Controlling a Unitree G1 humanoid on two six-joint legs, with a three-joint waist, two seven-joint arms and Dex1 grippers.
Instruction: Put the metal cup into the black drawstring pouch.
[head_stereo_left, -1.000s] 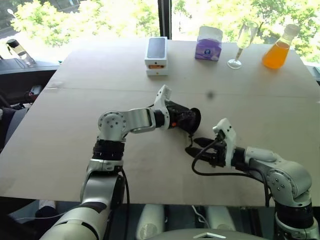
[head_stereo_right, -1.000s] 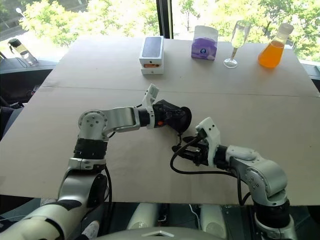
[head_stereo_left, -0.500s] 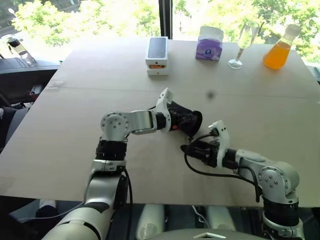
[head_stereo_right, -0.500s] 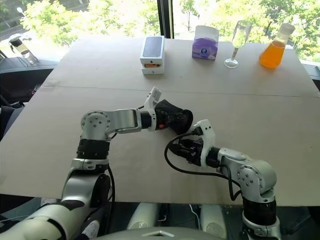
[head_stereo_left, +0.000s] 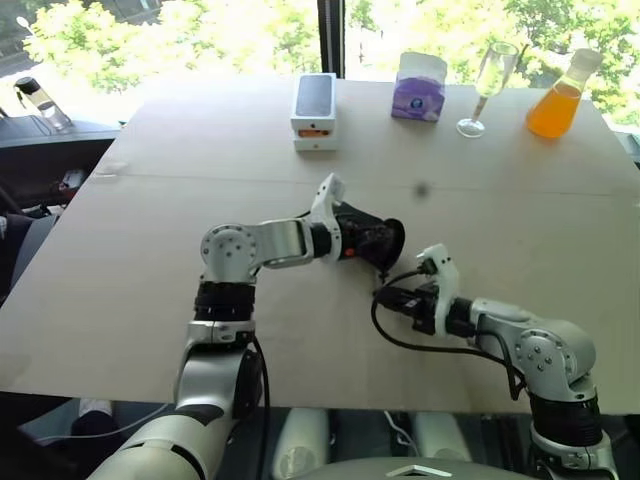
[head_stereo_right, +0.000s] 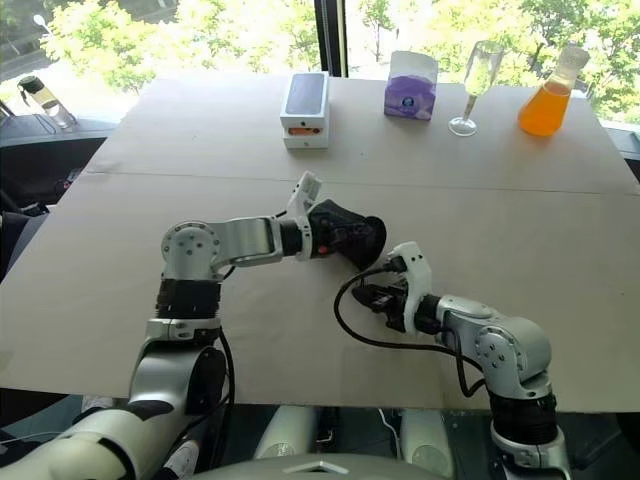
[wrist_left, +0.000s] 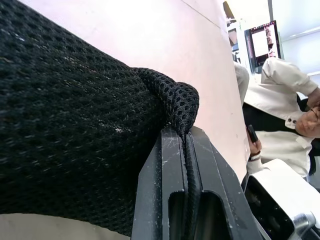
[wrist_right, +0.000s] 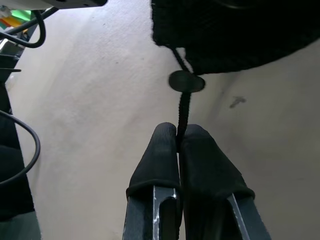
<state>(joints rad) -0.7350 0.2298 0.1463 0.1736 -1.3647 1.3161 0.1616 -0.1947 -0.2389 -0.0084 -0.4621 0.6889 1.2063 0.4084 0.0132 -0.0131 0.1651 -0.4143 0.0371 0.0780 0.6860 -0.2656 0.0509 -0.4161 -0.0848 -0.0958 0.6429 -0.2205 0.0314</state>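
Fingers of the right gripper (wrist_right: 178, 145), parted a second ago, have clamped the cord (wrist_right: 183, 107) just below the black drawstring pouch (head_stereo_left: 370, 238) pinched in the left gripper (wrist_left: 186, 150), ready for cinching.

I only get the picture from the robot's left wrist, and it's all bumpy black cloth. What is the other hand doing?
Observer: The right gripper is shut on the thin black cord hanging from the black drawstring pouch.
Operator: Is the bag lying on the table?
Observer: The left gripper holds it just above the table.
Operator: What else is there?
Observer: A flask of orange liquid stands at the far edge.
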